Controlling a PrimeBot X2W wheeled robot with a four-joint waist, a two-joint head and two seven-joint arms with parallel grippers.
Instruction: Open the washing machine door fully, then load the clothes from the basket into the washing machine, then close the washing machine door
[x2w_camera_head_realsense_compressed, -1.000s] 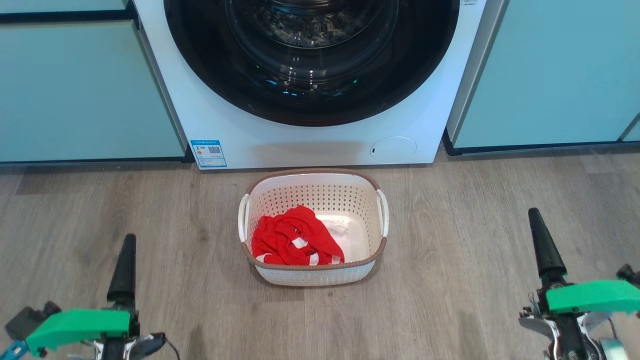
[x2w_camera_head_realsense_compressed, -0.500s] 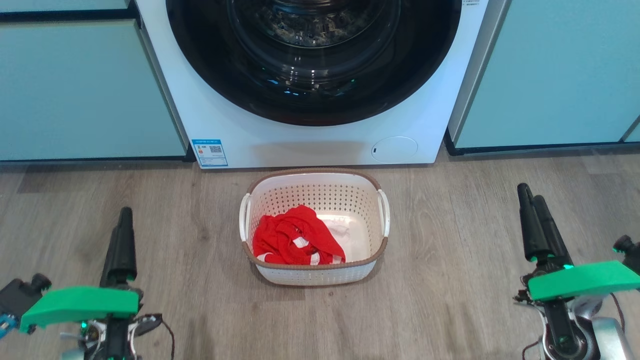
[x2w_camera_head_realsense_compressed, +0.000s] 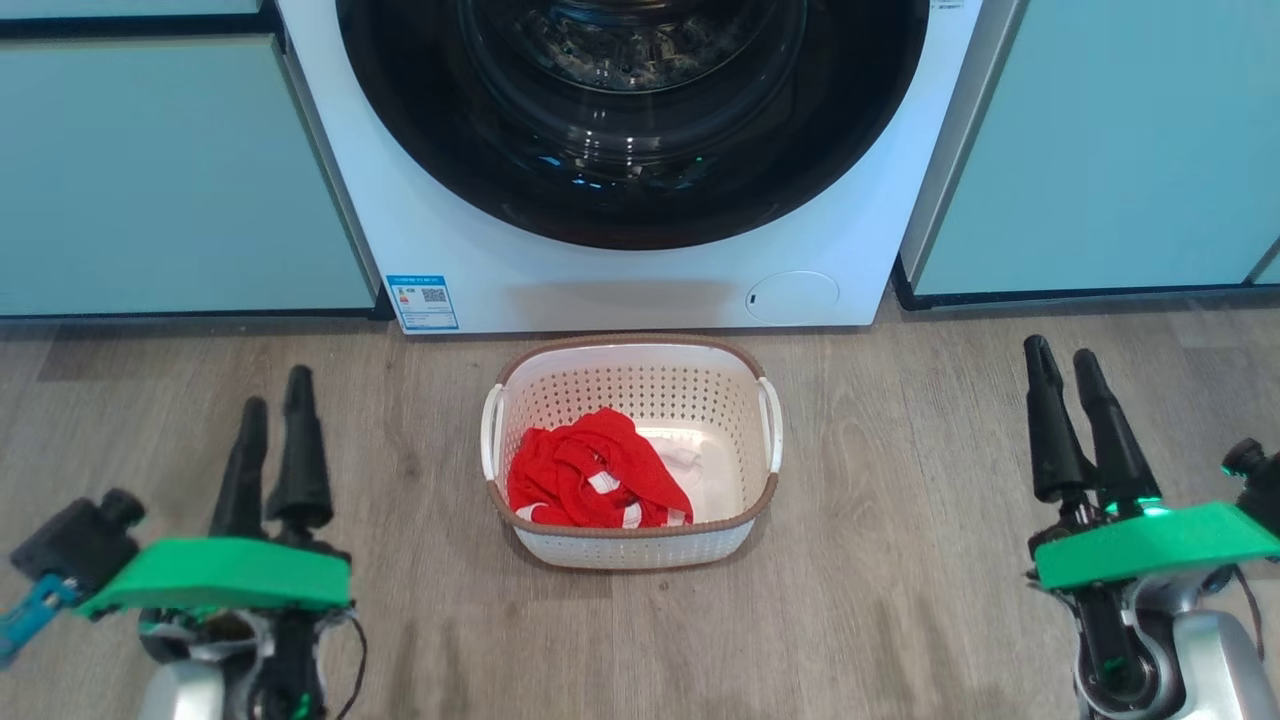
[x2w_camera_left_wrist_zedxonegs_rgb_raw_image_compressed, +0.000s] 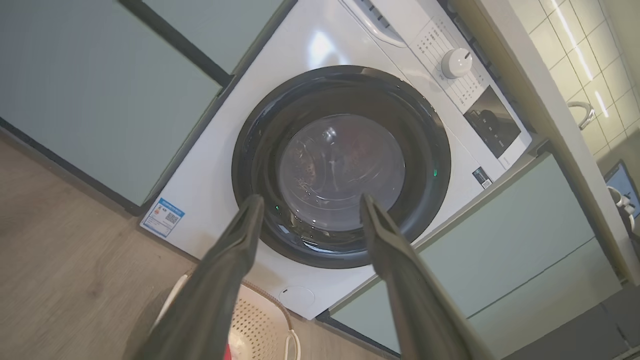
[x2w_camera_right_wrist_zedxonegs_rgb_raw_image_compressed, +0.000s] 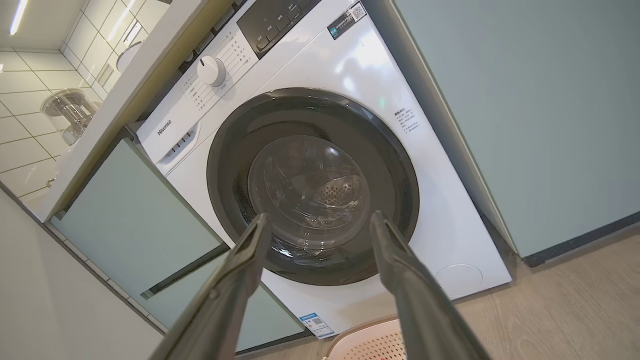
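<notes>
The white washing machine (x2w_camera_head_realsense_compressed: 420, 230) stands at the back, its round black-rimmed door (x2w_camera_head_realsense_compressed: 632, 120) shut flat against the front; the door also shows in the wrist views (x2w_camera_left_wrist_zedxonegs_rgb_raw_image_compressed: 341, 167) (x2w_camera_right_wrist_zedxonegs_rgb_raw_image_compressed: 312, 185). On the floor before it sits the cream perforated basket (x2w_camera_head_realsense_compressed: 630, 545) holding red clothes (x2w_camera_head_realsense_compressed: 590, 470) with white stripes and a small white piece. My left gripper (x2w_camera_head_realsense_compressed: 275, 385) is at the lower left and my right gripper (x2w_camera_head_realsense_compressed: 1060, 352) at the lower right, both open and empty, each well to the side of the basket. Their spread fingers (x2w_camera_left_wrist_zedxonegs_rgb_raw_image_compressed: 235, 255) (x2w_camera_right_wrist_zedxonegs_rgb_raw_image_compressed: 395, 260) frame the door.
Pale teal cabinets (x2w_camera_head_realsense_compressed: 170, 170) (x2w_camera_head_realsense_compressed: 1120, 140) flank the machine. A small round white flap (x2w_camera_head_realsense_compressed: 792, 297) and a blue sticker (x2w_camera_head_realsense_compressed: 422, 303) sit low on its front. Wood-look floor (x2w_camera_head_realsense_compressed: 900, 600) surrounds the basket. A control dial (x2w_camera_left_wrist_zedxonegs_rgb_raw_image_compressed: 456, 63) is above the door.
Both grippers have risen up the head view toward the machine and turned, so both fingers of each now show side by side. The basket and the door have not moved.
</notes>
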